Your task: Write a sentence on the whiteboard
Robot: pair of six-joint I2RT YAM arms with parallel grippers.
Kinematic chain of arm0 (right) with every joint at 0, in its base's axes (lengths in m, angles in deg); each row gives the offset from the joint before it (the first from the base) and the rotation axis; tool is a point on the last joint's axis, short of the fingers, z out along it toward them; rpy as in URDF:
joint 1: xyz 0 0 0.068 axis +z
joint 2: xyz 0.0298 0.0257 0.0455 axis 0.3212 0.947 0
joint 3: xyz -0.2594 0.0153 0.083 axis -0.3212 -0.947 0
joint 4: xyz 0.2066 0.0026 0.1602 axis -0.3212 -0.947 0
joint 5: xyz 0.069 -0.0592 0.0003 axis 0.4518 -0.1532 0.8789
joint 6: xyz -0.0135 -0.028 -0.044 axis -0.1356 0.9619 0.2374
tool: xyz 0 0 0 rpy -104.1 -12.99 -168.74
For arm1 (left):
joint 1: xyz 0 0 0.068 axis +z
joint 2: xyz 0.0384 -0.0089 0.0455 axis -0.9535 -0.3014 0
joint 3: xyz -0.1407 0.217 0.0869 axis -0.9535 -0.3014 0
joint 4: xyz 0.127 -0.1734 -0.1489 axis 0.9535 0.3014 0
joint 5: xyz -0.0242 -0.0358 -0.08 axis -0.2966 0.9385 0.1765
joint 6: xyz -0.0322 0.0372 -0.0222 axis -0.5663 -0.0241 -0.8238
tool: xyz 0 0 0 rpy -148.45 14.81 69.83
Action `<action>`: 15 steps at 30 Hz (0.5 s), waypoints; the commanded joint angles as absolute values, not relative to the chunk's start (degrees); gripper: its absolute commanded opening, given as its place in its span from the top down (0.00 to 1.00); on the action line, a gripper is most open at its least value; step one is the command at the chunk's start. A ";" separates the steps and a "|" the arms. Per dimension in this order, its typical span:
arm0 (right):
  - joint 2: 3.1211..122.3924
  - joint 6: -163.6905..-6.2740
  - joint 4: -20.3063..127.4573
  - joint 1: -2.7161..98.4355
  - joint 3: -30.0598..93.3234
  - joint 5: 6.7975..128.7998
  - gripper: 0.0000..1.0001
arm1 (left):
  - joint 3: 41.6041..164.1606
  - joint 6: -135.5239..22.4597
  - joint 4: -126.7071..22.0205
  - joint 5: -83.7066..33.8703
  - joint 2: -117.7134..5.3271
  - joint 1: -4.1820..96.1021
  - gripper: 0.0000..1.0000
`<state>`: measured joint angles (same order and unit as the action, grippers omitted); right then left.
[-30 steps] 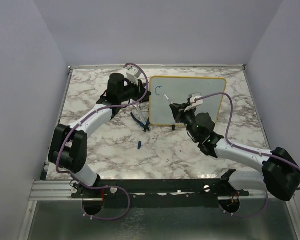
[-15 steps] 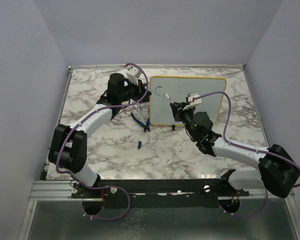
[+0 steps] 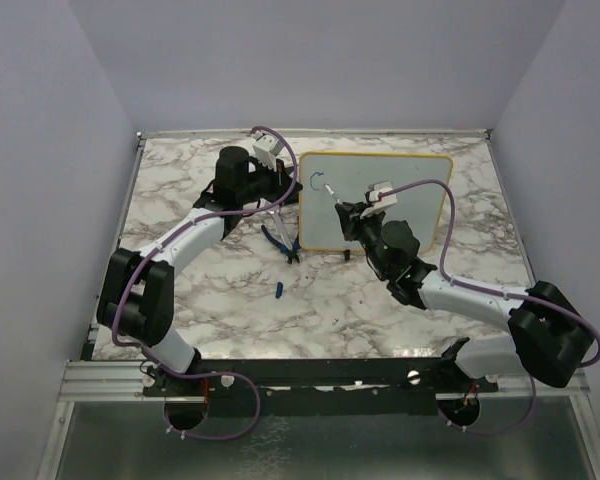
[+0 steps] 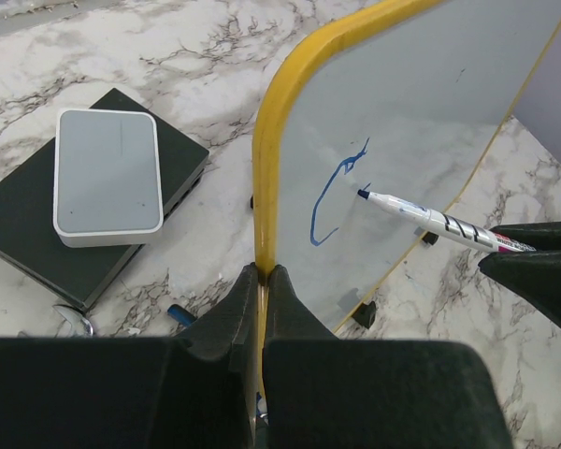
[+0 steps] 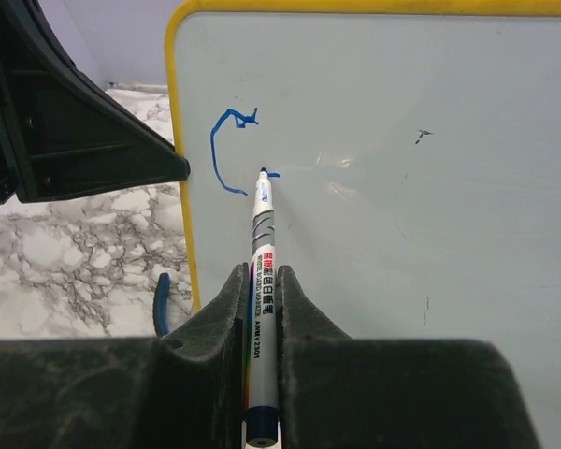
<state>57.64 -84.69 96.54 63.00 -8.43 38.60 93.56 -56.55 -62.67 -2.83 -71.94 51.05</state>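
Two arms meet at one board on the marble table [image 3: 330, 310]. Farthest left lies a small grey-and-black box [image 4: 107, 182], plain in the left wrist view; from above the left arm covers most of it. Just right of it, the left gripper [image 4: 262, 273] is clenched on the yellow left edge of the whiteboard [image 4: 421, 103], its jaws almost together with the thin frame pinched between them. Below that edge in the top view, a blue-handled tool [image 3: 283, 243] lies on the marble near the board's foot, and a small blue piece [image 3: 278, 289] sits apart from it, nearer the arm bases; what that piece is cannot be told. The whiteboard [image 3: 380, 190] stands on its feet at the far middle of the table, leaning back a little. The top view shows only a tiny blue stroke [image 3: 316, 180] near its upper left corner. The right wrist view shows that stroke [image 5: 220, 150] as an open loop, with a short dash beside the marker's tip. The marker [image 5: 262, 253] points up the board, its tip touching the white surface just right of the loop. The right gripper [image 5: 262, 276] grasps the marker's barrel, jaws nearly closed around it, and its arm crosses in front of the board's lower middle in the top view.
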 commanded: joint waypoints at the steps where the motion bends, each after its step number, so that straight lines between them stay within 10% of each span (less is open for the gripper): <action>1: 58.97 -84.40 97.22 62.83 -7.09 37.97 0.99 | 93.03 -55.90 -60.78 -2.15 -70.88 50.22 1.00; 15: 58.18 -85.95 95.60 62.84 -10.18 39.62 0.99 | 93.15 -55.68 -60.45 -2.49 -70.44 50.23 1.00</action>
